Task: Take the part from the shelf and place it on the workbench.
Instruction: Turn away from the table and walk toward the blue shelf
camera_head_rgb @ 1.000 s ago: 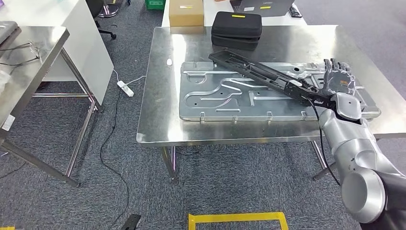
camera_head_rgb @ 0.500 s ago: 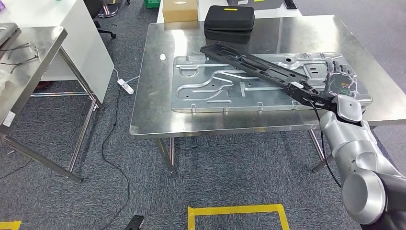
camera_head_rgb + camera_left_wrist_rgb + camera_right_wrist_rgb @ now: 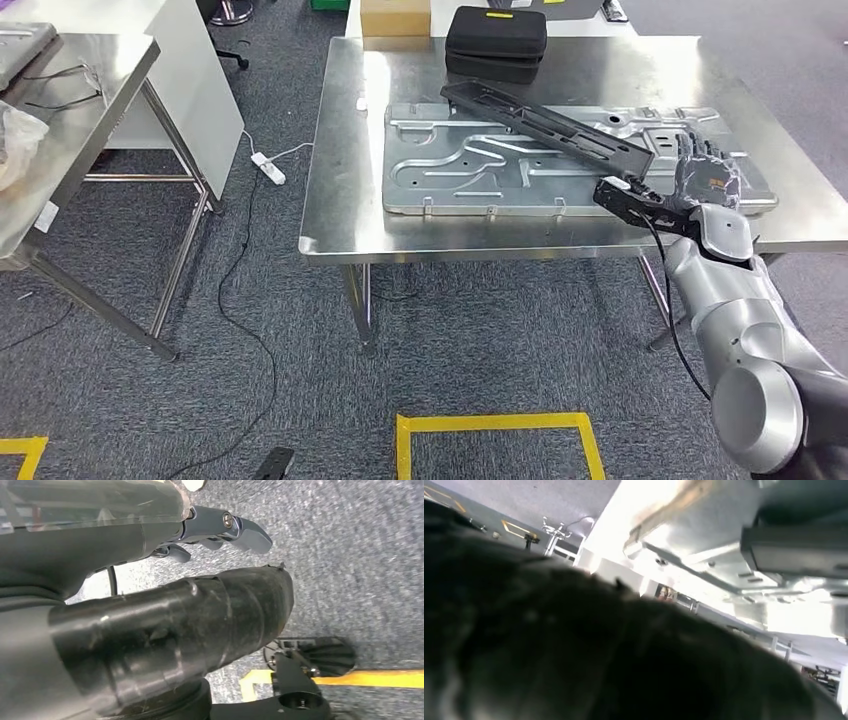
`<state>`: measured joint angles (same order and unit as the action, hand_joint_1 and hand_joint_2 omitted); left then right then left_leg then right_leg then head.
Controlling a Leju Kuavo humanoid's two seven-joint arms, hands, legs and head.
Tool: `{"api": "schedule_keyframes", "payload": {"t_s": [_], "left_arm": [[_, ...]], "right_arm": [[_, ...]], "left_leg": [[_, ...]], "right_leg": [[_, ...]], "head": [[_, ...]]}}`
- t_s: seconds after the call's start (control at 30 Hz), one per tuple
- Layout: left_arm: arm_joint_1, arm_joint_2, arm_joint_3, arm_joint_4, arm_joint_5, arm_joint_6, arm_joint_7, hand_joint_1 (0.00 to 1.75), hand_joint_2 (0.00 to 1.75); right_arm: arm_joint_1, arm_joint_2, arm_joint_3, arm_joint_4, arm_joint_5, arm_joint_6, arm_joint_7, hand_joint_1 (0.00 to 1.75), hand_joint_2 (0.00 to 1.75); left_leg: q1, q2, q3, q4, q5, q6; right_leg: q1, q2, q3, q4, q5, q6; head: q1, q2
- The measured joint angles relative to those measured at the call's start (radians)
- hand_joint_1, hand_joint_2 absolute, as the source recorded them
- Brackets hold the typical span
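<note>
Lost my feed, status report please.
Right hand open near long black part, lying over grey panel on workbench. Left hand empty. Black case behind.

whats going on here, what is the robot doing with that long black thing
The robot's right hand is open beside one end of a long black part that stretches across the steel workbench, over a large stamped metal panel. A black case sits at the far edge. The left hand hangs over the carpet, holding nothing.

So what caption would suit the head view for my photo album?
Robot's right hand is open near one end of a long black part lying across a stamped metal panel on the steel workbench.
</note>
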<state>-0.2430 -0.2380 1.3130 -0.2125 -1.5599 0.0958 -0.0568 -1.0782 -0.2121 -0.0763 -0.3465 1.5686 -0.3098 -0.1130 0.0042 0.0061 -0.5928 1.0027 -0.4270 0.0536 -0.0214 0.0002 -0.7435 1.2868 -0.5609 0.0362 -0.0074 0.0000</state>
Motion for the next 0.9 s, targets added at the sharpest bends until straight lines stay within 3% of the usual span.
{"api": "schedule_keyframes", "payload": {"t_s": [0.03,0.07,0.13,0.2,0.27,0.33,0.37,0.4,0.47,0.5,0.53,0.57,0.6,0.67,0.73,0.83,0.9], "left_arm": [[0.0,0.0,0.0,0.0,0.0,0.0,0.0,0.0,0.0],[0.0,0.0,0.0,0.0,0.0,0.0,0.0,0.0,0.0],[0.0,0.0,0.0,0.0,0.0,0.0,0.0,0.0,0.0],[0.0,-0.001,0.0,0.0,0.0,0.0,0.0,0.0,0.0],[0.0,-0.001,0.0,0.0,0.0,0.0,0.0,0.0,0.0],[0.001,-0.001,0.0,0.0,0.0,0.0,0.0,0.0,0.0],[0.001,-0.001,0.0,0.0,0.0,0.0,0.0,0.0,0.0],[0.002,-0.001,0.0,0.0,0.0,0.0,0.0,0.0,0.0],[0.002,-0.001,0.0,0.0,0.0,0.0,0.0,0.0,0.0],[0.002,-0.001,0.0,0.0,0.0,0.0,0.0,0.0,0.0],[0.003,-0.001,0.0,0.0,0.0,0.0,0.0,0.0,0.0],[0.004,-0.001,0.0,0.0,0.0,0.0,0.0,0.0,0.0],[0.004,0.0,0.0,0.0,0.0,0.0,0.0,0.0,0.0],[0.003,0.0,0.0,0.0,0.0,0.0,0.0,0.0,0.0],[0.002,0.001,0.0,0.0,0.001,0.0,-0.001,0.0,0.0],[0.004,0.002,0.0,0.0,0.001,0.0,-0.001,0.0,0.0],[0.003,0.002,0.0,0.0,0.001,0.0,-0.001,0.0,0.0]], "right_arm": [[0.002,0.0,0.0,0.001,0.0,0.0,0.0,0.0,0.0],[0.004,0.0,0.0,0.001,0.0,0.0,0.0,0.0,0.0],[0.003,0.0,0.0,0.001,0.0,0.0,0.001,0.0,0.0],[0.0,0.001,0.0,-0.001,0.0,0.0,0.001,0.0,0.0],[-0.001,0.002,0.0,-0.004,0.0,0.0,0.001,0.0,0.0],[-0.002,0.002,0.0,-0.003,0.0,0.0,0.001,0.0,0.0],[-0.002,0.003,0.0,-0.003,0.0,-0.001,0.001,0.0,0.0],[-0.002,0.004,0.0,-0.003,0.0,-0.001,0.001,0.0,0.0],[-0.002,0.006,0.0,-0.003,0.0,0.0,0.004,0.0,0.0],[-0.002,0.006,0.0,-0.002,0.0,0.0,0.007,0.0,0.0],[-0.001,0.007,0.0,-0.002,0.0,0.0,0.01,0.0,0.0],[-0.001,0.007,0.0,-0.002,0.0,0.0,0.014,0.0,0.0],[0.0,0.007,0.0,-0.002,0.0,0.0,0.016,0.0,0.0],[-0.001,0.007,0.0,-0.002,0.0,0.0,0.019,0.0,0.0],[-0.002,0.008,0.0,-0.002,0.0,0.0,0.02,0.0,0.0],[-0.002,0.009,0.0,-0.002,0.0,-0.001,0.023,0.0,0.0],[-0.003,0.009,0.0,-0.002,0.0,-0.001,0.028,0.0,0.0]], "left_leg": [[-0.001,0.0,-0.012,0.003,0.007,0.0],[-0.001,0.0,-0.023,0.007,0.013,-0.001],[-0.001,0.0,-0.042,0.017,0.021,-0.006],[-0.003,0.0,-0.053,0.023,0.029,-0.016],[-0.003,0.0,-0.057,0.022,0.041,-0.028],[-0.003,-0.002,-0.064,0.025,0.04,-0.041],[-0.002,-0.003,-0.072,0.039,0.025,-0.046],[-0.001,-0.005,-0.088,0.076,-0.009,-0.052],[0.002,-0.005,-0.132,0.201,-0.092,-0.061],[0.004,-0.005,-0.152,0.267,-0.123,-0.065],[0.006,-0.005,-0.157,0.302,-0.13,-0.068],[0.007,-0.005,-0.143,0.3,-0.118,-0.07],[0.009,-0.005,-0.11,0.259,-0.094,-0.07],[0.008,-0.006,-0.015,0.119,-0.057,-0.065],[0.004,-0.007,0.035,0.033,-0.051,-0.055],[0.003,-0.006,0.034,0.014,-0.042,-0.034],[0.006,-0.004,0.03,0.002,-0.026,-0.015]], "right_leg": [[-0.001,0.0,0.004,0.024,0.005,0.001],[-0.001,0.0,0.026,0.011,0.027,0.001],[0.0,0.0,0.11,-0.103,0.07,-0.005],[0.006,0.0,0.185,-0.221,0.07,-0.014],[0.014,0.001,0.202,-0.258,0.063,-0.023],[0.01,-0.002,0.197,-0.265,0.077,-0.038],[0.007,-0.003,0.193,-0.269,0.085,-0.046],[0.004,-0.005,0.186,-0.272,0.095,-0.053],[0.005,-0.007,0.166,-0.272,0.109,-0.06],[0.005,-0.007,0.155,-0.27,0.117,-0.061],[0.005,-0.007,0.144,-0.268,0.123,-0.06],[0.004,-0.006,0.135,-0.266,0.129,-0.058],[0.003,-0.006,0.127,-0.263,0.133,-0.055],[0.002,-0.005,0.114,-0.256,0.14,-0.047],[0.003,-0.005,0.106,-0.252,0.147,-0.036],[0.004,-0.005,0.102,-0.253,0.156,-0.016],[0.001,-0.004,0.082,-0.211,0.119,-0.007]], "head": [[0.0,0.0],[0.0,0.0],[0.0,0.0],[0.0,0.0],[-0.001,0.0],[0.0,0.0],[-0.001,0.0],[-0.001,0.0],[-0.002,0.0],[-0.002,0.0],[-0.002,0.0],[-0.002,0.0],[-0.002,0.0],[-0.002,0.0],[-0.002,0.0],[-0.001,0.0],[-0.001,0.0]]}}
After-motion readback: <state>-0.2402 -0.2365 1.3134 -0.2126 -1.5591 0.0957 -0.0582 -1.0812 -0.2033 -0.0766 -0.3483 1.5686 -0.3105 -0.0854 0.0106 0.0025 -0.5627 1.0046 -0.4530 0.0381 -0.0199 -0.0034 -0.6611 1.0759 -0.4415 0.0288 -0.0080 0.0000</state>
